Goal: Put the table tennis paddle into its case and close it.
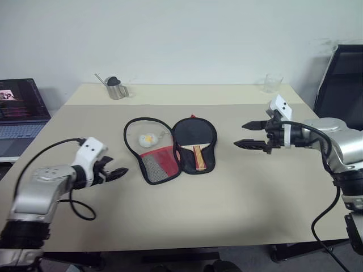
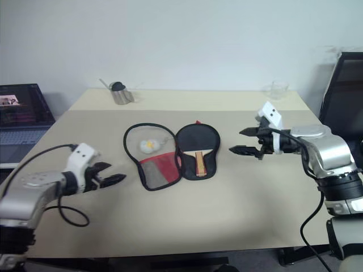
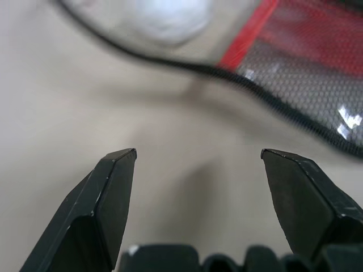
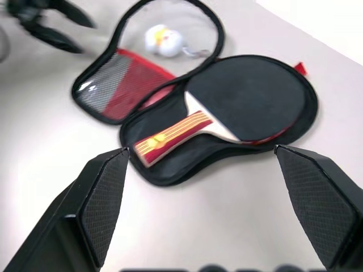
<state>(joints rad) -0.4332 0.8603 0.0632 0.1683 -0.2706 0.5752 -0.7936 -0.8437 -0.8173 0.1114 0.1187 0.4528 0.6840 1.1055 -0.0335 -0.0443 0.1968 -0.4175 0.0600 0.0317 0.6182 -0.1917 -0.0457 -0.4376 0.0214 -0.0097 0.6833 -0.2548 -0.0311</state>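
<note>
A laptop [image 1: 20,107] is sitting on a lower surface off the bench's left edge, its screen lit, the writing on it too small to read. My left gripper [image 1: 116,173] is hovering over the bench [image 1: 238,198] near its left edge, its jaws standing apart with nothing between them, pointing toward the case [image 1: 170,148]. Toward the far left corner a metal cup [image 1: 116,89] with a dark object in it is standing.

The case is lying unzipped and spread flat in the middle of the bench. Its left half is showing the clear round window, with a white-yellow charm [image 1: 147,139] lying there, and the red part with black mesh below; I cannot read any logo on it. The table tennis paddle [image 4: 227,110] is resting in the right half, black face toward the far edge, striped handle toward the near edge.

My right gripper [image 1: 251,135] is hanging above the bench to the right of the case, jaws wide apart and empty, aimed at it. A clear glass [image 1: 272,83] is standing by the far right corner.
</note>
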